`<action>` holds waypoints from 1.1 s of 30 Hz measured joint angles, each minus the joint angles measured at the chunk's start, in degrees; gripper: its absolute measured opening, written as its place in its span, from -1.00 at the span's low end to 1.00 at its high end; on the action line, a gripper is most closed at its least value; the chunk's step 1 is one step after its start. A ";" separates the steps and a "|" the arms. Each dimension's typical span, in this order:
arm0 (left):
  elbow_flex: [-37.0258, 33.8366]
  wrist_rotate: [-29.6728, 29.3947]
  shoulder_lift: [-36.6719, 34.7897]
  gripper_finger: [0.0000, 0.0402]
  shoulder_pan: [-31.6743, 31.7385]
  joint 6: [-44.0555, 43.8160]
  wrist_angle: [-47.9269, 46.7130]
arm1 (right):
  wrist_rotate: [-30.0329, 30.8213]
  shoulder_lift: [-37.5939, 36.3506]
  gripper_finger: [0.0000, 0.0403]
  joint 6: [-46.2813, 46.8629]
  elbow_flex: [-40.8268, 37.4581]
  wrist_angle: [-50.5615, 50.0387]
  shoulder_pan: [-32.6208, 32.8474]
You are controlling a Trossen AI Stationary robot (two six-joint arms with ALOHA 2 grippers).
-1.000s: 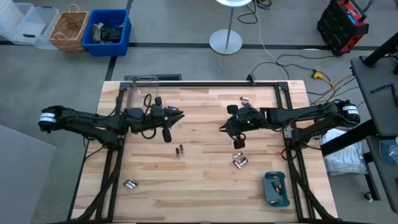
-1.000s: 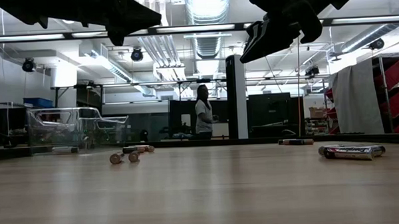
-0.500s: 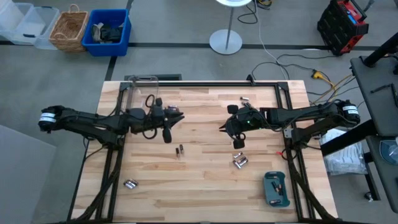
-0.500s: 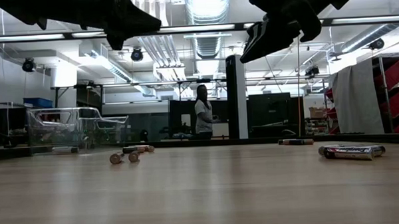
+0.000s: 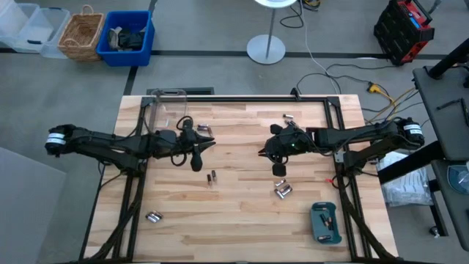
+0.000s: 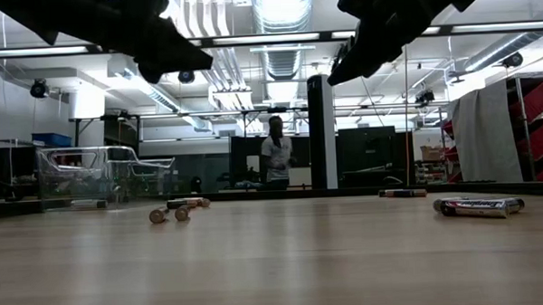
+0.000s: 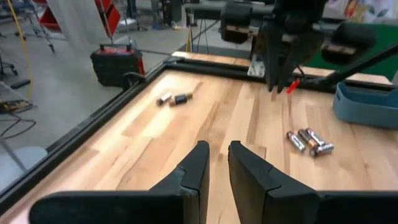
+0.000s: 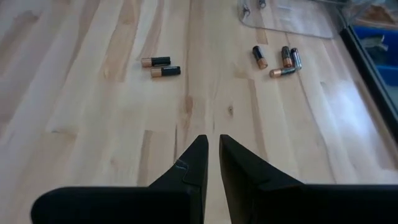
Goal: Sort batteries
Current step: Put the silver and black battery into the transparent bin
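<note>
Batteries lie in loose groups on the wooden table: a pair in the middle, a cluster right of it, a cluster near the front left, and a pair at the back. My left gripper hovers shut above the table's left-centre, pointing right; nothing is between its fingers. My right gripper hovers shut right of centre, pointing left, with nothing between its fingers. Both hang well above the tabletop in the low view, the left gripper and the right gripper.
A clear plastic box stands at the far left corner, with several batteries on the wood near it. A teal tray sits at the near right corner. A black frame rail runs along the far edge. A person stands far behind the table.
My left gripper has dipped a little lower and shifted slightly toward the table's front. My right gripper has turned slightly in place. The batteries have not moved.
</note>
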 joint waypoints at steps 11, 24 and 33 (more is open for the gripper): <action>0.00 0.04 -7.35 -0.80 -0.11 -0.33 -12.60 | 1.77 0.00 -0.84 9.03 0.00 -0.04 4.44; 0.00 -4.81 -15.66 -0.80 -0.09 12.77 -17.69 | 7.89 2.88 -0.85 13.55 7.21 -0.15 5.34; 0.02 -11.58 -17.40 -0.80 -0.04 17.21 -19.58 | 7.99 16.47 -0.85 11.27 22.33 -10.20 5.34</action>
